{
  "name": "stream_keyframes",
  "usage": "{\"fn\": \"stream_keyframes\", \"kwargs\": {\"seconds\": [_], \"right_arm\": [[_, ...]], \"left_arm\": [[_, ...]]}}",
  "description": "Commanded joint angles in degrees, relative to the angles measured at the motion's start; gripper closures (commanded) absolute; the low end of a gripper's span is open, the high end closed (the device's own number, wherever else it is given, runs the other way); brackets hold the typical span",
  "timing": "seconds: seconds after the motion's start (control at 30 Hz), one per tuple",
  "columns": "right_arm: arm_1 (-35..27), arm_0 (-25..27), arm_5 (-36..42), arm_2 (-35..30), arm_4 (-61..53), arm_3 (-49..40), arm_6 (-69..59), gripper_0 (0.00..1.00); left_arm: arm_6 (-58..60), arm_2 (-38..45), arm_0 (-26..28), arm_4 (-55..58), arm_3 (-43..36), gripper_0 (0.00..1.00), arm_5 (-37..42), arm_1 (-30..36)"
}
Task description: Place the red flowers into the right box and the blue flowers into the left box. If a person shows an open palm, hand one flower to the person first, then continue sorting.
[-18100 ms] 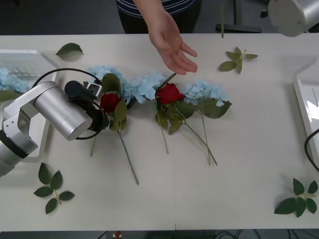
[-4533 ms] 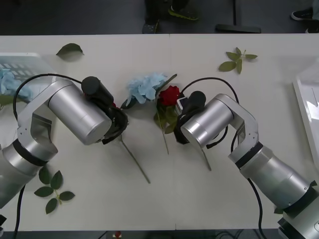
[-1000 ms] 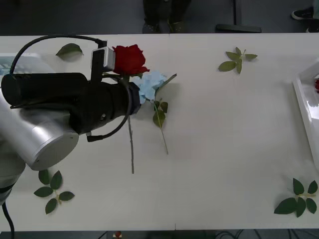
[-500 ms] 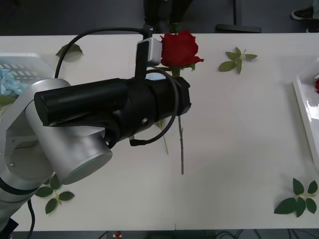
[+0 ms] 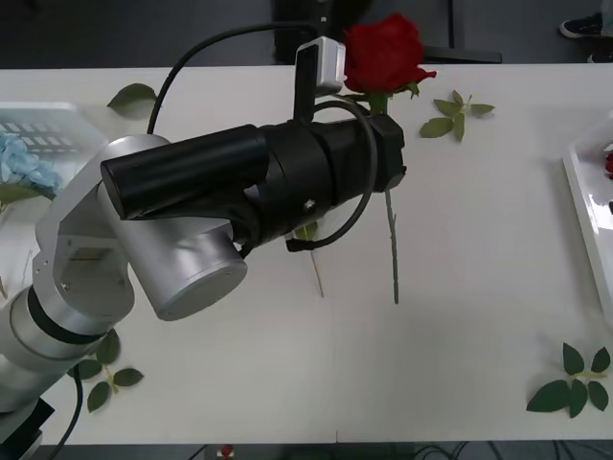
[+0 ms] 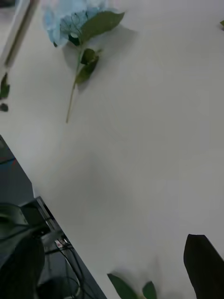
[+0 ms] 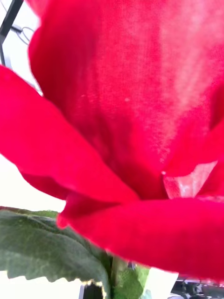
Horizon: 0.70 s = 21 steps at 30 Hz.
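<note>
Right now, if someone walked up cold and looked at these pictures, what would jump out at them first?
The red rose held high over the table's far middle by the left gripper, its stem hanging down below. Next, the bulky silver and black left arm reaching across from the left side. A blue hydrangea lies alone on the white table, and more blue blooms sit in the left box.

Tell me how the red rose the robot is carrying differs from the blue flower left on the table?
The red rose is held off the table at its stem by the left gripper; the blue flower lies flat and untouched. The rose is a tight, deep red bloom; the blue one is a fluffy pale cluster. Both have thin green stems with leaves.
</note>
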Motion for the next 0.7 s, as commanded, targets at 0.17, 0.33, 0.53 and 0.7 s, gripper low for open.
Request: {"fn": "stream_keyframes", "kwargs": {"seconds": [0.17,0.33,0.53,0.7], "right_arm": [[1.58,10.75,-10.91,1.95,-2.7,-15.6,-1.29,0.13],[2.89,16.11,-21.81,5.82,-3.85,-23.95,-1.9,0.13],[5.44,18.22,-32.8,12.85,-4.2,-30.54,-3.22,0.13],[9.4,17.6,-42.29,18.12,-3.76,-32.91,-3.66,0.13]], "left_arm": [[-0.72,0.3,-1.5,-1.66,-1.18,1.0,-0.99,-0.5],[-0.37,0.3,-1.59,-2.01,-1.18,1.0,-1.35,-0.5],[0.07,0.3,-1.59,-2.19,-1.18,1.0,-1.43,-0.42],[0.25,0.3,-1.59,-2.28,-1.18,1.0,-1.79,-0.24]]}}
